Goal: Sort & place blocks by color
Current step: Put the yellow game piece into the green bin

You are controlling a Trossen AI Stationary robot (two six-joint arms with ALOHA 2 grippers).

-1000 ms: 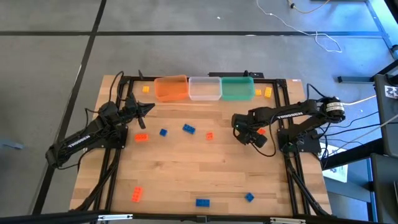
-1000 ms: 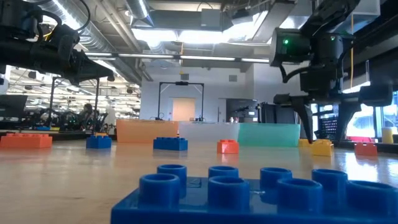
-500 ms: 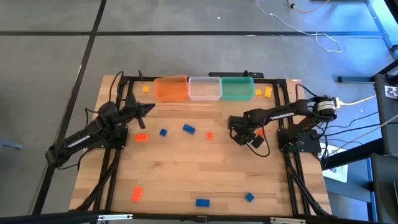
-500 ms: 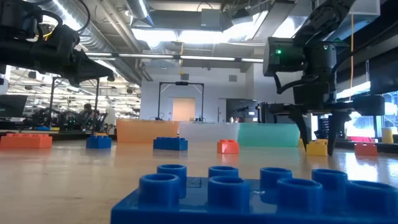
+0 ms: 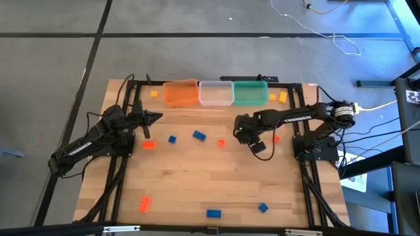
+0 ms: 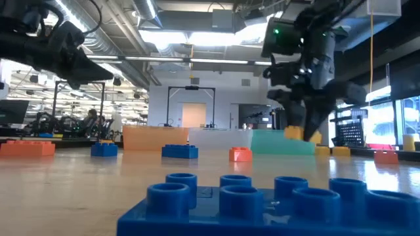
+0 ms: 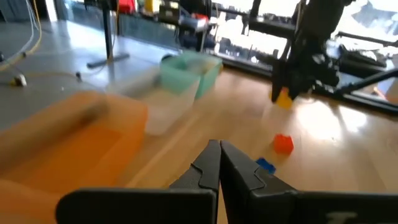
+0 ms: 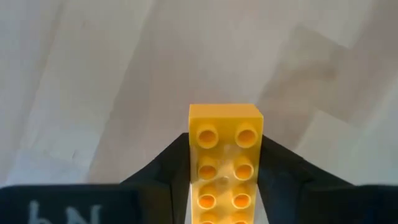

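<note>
My right gripper [image 5: 247,137] hangs over the table's middle right, shut on a yellow brick [image 8: 224,155]; the low view shows that brick [image 6: 295,134] in the air. My left gripper [image 5: 156,117] is shut and empty, above the table's left part near the orange tub [image 5: 180,92]. Loose bricks lie flat on the wood: orange ones [image 5: 149,145] [image 5: 221,143] [image 5: 275,138] [image 5: 144,204], blue ones [image 5: 172,139] [image 5: 199,136] [image 5: 213,213] [image 5: 262,208], and yellow ones [image 5: 153,94] [image 5: 277,97] at the far edge. My right gripper pinches the yellow brick between its two fingers [image 8: 165,165], one on each long side [image 8: 195,163], with the studded face toward the wrist camera. The fingers come from above, slanting down. The brick is lifted clear of the table and sticks out past the fingertips.
An orange, a clear [image 5: 216,92] and a green tub [image 5: 250,92] stand in a row at the table's far edge. A blue brick [image 6: 262,203] lies right in front of the low camera. Black frame rails run along the table's left and right sides.
My right gripper stood with its fingers on either side of the yellow brick on the table, took hold of it and raised it clear. It has carried the brick toward the table's left and tipped somewhat.
</note>
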